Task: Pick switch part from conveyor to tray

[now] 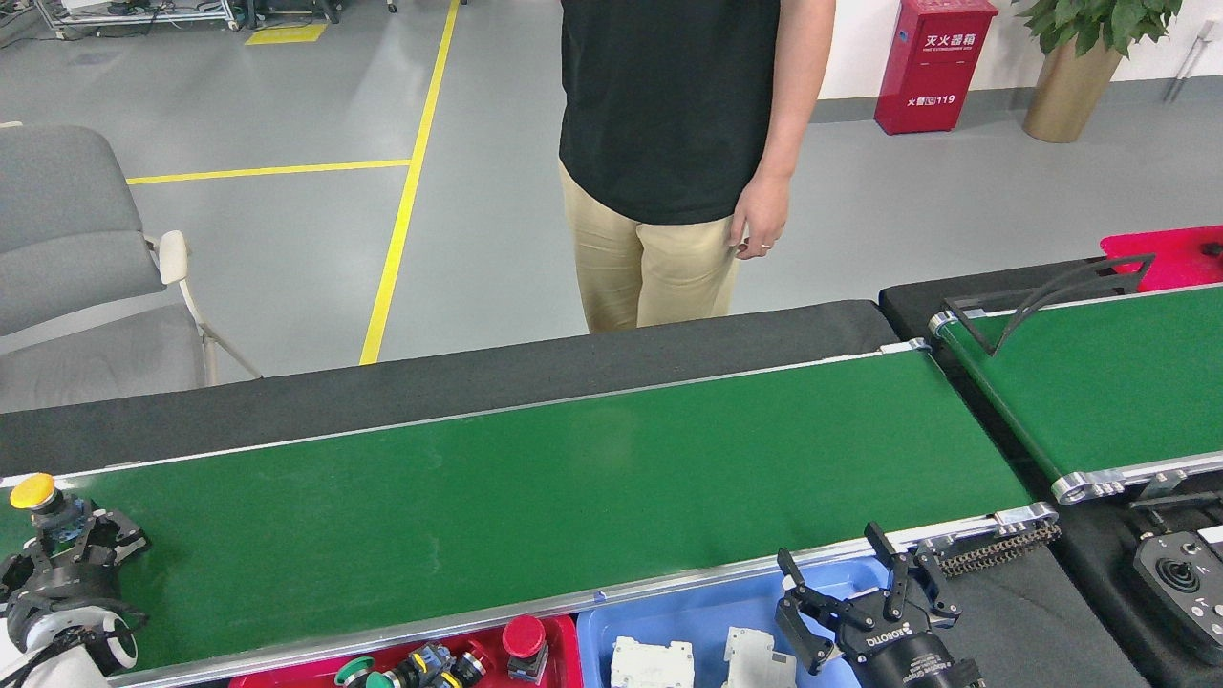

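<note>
The conveyor (pixel 573 478) runs across the head view, a wide green belt with silver rails. A switch part (pixel 38 497) with a yellow cap stands at the belt's far left end. My left gripper (pixel 69 547) is nearly closed on it, and its fingers straddle the switch's lower body. A red tray (pixel 559 631) below the near rail holds several push-button switches, among them one with a red cap (pixel 522 638). My right gripper (pixel 836 573) hangs open over the blue tray (pixel 688 612) with nothing between its fingers.
A person (pixel 669 143) stands behind the belt, with one hand hanging at their side. A shorter green belt (pixel 1099 382) with a black guide bar (pixel 1041 296) lies to the right. White breakers (pixel 650 661) sit in the blue tray. There is a joystick box (pixel 1185 583) at the right and a grey chair (pixel 76 268) at the left.
</note>
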Controlling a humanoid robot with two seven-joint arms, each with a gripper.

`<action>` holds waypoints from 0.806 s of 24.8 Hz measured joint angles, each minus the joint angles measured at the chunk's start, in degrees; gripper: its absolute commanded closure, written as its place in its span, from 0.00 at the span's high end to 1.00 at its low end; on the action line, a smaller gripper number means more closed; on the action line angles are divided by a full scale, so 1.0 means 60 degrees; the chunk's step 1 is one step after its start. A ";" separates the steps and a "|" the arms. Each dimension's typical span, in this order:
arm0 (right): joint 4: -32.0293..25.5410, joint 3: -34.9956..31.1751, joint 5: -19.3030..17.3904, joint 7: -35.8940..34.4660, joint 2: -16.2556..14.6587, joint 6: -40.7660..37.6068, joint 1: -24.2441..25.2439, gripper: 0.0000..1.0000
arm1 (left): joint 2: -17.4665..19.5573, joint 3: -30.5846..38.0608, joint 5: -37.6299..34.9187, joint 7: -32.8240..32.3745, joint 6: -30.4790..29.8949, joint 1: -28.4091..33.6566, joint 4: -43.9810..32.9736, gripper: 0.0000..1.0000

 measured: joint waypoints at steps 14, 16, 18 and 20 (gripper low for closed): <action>0.0050 -0.0965 -0.0108 0.0046 0.0004 0.0387 -0.0003 0.99 | -0.1656 -0.0439 -0.0018 -0.1141 -0.6034 0.4005 -0.6761 1.00; 0.0051 -0.0969 -0.0110 0.0039 0.0004 0.0389 -0.0003 0.99 | -0.1723 -0.0350 -0.0016 -0.1148 -0.6080 0.4036 -0.6808 1.00; 0.0050 -0.0975 -0.0111 0.0034 0.0007 0.0392 -0.0003 0.99 | -0.1851 -0.0073 -0.0009 -0.1155 -0.5897 0.4162 -0.6839 1.00; 0.0050 -0.0978 -0.0112 0.0034 0.0014 0.0399 -0.0003 0.99 | -0.1898 0.0359 -0.0009 -0.1157 -0.5604 0.4313 -0.6864 1.00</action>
